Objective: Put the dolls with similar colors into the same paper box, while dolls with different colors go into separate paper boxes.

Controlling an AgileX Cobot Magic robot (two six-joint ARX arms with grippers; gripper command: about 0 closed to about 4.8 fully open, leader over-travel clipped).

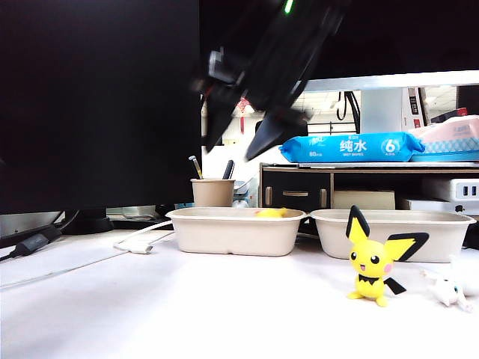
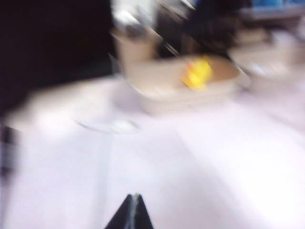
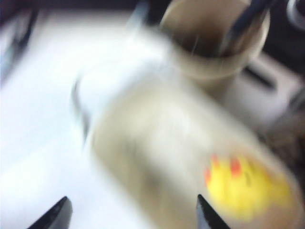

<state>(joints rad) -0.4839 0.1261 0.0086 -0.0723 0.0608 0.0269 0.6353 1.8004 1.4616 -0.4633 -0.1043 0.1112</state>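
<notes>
Pichu (image 1: 376,263) unsorted up front, duck (image 1: 271,213) dropped in left box (image 1: 236,232), right gripper (image 1: 238,140) spread above, left gripper (image 2: 129,212) pressed together.

1. Right arm (image 1: 277,45): black housing, motion-blurred; small green indicator light near upper end.
2. Right gripper (image 1: 236,146): two black tapered fingers w/ pointed tips; grey-white fitting at wrist.
3. Left gripper (image 2: 129,214): black, tips only visible, wedge-shaped.
</notes>
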